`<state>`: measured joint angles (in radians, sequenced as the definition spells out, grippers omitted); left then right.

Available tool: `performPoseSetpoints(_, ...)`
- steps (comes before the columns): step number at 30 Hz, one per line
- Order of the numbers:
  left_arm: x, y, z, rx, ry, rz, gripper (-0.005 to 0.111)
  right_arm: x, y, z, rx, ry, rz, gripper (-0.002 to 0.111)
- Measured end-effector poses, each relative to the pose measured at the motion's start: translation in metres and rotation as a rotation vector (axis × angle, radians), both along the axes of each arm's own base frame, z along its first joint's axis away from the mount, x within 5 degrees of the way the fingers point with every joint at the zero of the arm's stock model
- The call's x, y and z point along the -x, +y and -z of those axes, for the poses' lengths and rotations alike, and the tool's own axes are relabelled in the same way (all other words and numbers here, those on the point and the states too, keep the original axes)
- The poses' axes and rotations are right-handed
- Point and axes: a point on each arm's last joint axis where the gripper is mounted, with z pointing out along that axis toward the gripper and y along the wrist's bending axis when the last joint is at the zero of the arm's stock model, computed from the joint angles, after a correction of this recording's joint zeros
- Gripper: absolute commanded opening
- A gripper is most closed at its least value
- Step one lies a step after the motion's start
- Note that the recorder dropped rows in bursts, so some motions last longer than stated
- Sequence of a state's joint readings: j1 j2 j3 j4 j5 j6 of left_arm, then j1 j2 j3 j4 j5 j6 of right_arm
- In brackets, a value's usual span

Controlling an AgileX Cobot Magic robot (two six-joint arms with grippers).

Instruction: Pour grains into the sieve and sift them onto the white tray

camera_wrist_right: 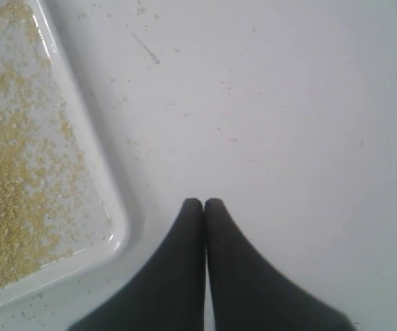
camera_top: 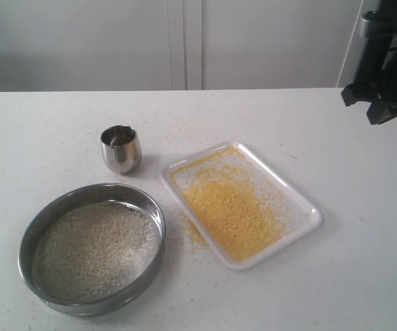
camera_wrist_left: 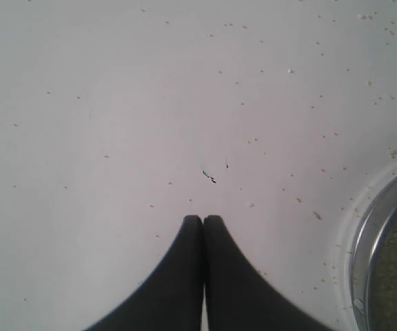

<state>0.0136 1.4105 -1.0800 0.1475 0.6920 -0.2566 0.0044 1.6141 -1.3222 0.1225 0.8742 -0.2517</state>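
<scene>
1. The left hand (camera_wrist_left: 203, 218) has its two dark fingers pressed together with nothing between them, over the worktop (camera_wrist_left: 116, 103) just beside the sieve (camera_wrist_left: 367, 241).
2. The right hand (camera_wrist_right: 203, 201) is pressed together too, over the worktop just off a corner of the white tray (camera_wrist_right: 119, 234).
3. The white tray lies flat with fine yellow meal (camera_top: 233, 207) spread across it; some lies spilled beside its left edge.
4. The sieve sits left of the tray, near but apart, holding coarser beige grains (camera_top: 95, 252).
5. A small steel cup (camera_top: 121, 148) stands upright left of the tray, behind the sieve.
</scene>
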Motion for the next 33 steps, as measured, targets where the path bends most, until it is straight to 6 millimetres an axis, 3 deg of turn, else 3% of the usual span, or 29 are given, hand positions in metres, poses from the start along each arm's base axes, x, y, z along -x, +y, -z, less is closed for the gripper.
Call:
performPoseSetpoints(8, 0.0, 0.0, 0.0, 0.0, 0.0, 0.0, 0.0, 0.025, -0.012, -0.011, 0.004, -0.067, 0.046, 0.0)
performPoseSetpoints(27, 0.0, 0.0, 0.0, 0.0, 0.0, 0.0, 0.0, 0.085, -0.011, -0.028, -0.008, -0.269, 0.09, 0.0)
performPoseSetpoints(33, 0.0, 0.0, 0.0, 0.0, 0.0, 0.0, 0.0, 0.1, -0.011, -0.024, -0.014, -0.302, 0.097, 0.0)
